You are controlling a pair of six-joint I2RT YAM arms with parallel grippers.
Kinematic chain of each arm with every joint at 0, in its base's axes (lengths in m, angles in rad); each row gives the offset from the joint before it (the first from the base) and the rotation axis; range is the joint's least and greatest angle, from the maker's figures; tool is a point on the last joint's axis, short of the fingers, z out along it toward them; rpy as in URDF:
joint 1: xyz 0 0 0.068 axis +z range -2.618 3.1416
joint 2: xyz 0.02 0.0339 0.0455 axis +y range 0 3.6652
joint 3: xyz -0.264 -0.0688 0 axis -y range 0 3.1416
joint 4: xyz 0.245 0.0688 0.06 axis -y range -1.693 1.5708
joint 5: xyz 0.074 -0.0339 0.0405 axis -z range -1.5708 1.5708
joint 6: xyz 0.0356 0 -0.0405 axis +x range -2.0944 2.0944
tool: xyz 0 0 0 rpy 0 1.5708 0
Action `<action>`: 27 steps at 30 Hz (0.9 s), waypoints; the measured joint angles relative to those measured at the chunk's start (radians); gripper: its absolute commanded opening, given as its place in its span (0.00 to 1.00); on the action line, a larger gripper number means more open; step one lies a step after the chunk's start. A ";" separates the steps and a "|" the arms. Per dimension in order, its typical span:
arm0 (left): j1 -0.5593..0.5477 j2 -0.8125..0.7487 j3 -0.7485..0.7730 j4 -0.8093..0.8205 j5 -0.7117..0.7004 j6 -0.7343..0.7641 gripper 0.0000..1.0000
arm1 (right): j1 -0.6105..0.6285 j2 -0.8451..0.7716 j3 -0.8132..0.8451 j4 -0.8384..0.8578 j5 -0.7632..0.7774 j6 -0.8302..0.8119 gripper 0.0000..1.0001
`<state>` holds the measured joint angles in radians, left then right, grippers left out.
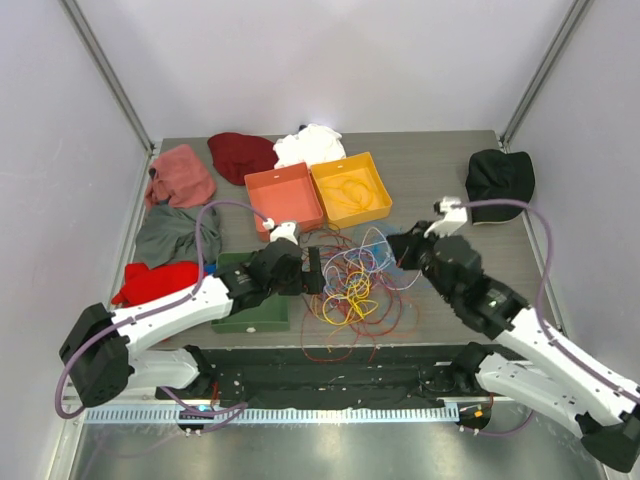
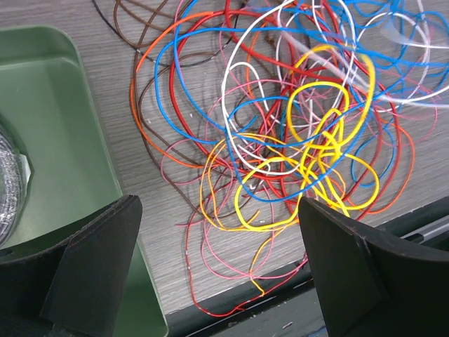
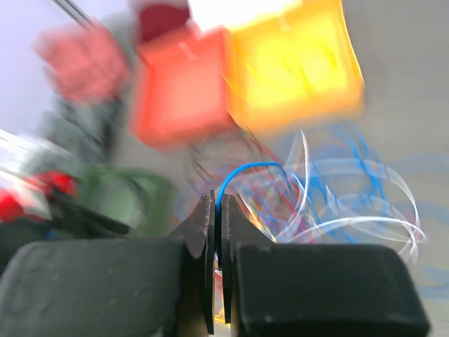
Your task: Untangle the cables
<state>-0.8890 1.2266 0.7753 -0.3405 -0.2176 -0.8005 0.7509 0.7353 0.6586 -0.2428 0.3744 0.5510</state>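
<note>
Where loops overlap, cables [image 2: 280, 144] tangled, multicoloured

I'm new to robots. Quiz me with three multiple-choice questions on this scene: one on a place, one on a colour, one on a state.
1. Where do the cables lie on the table? A far left corner; B centre, toward the near edge; C far right corner.
2. What colour does the right gripper pinch? A blue; B green; C black.
3. How is the left gripper? A shut on a cable; B out of view; C open, holding nothing.
Answers: 1 B, the tangle sits mid-table by the near edge; 2 A, a blue cable rises from between its shut jaws; 3 C, its jaws stand wide apart above the tangle.
</note>
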 measured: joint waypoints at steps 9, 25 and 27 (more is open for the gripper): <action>0.000 -0.091 -0.002 0.018 -0.028 0.010 1.00 | 0.000 0.146 0.689 -0.028 -0.092 -0.152 0.01; -0.001 -0.338 -0.132 0.252 0.011 0.075 1.00 | 0.000 0.404 1.281 -0.029 -0.302 -0.151 0.01; -0.001 -0.377 -0.191 0.381 0.055 0.087 1.00 | 0.000 0.414 1.294 -0.028 -0.316 -0.142 0.01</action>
<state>-0.8902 0.8497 0.5842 0.0410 -0.1631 -0.7136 0.7513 1.1492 1.9526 -0.2710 0.0586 0.4088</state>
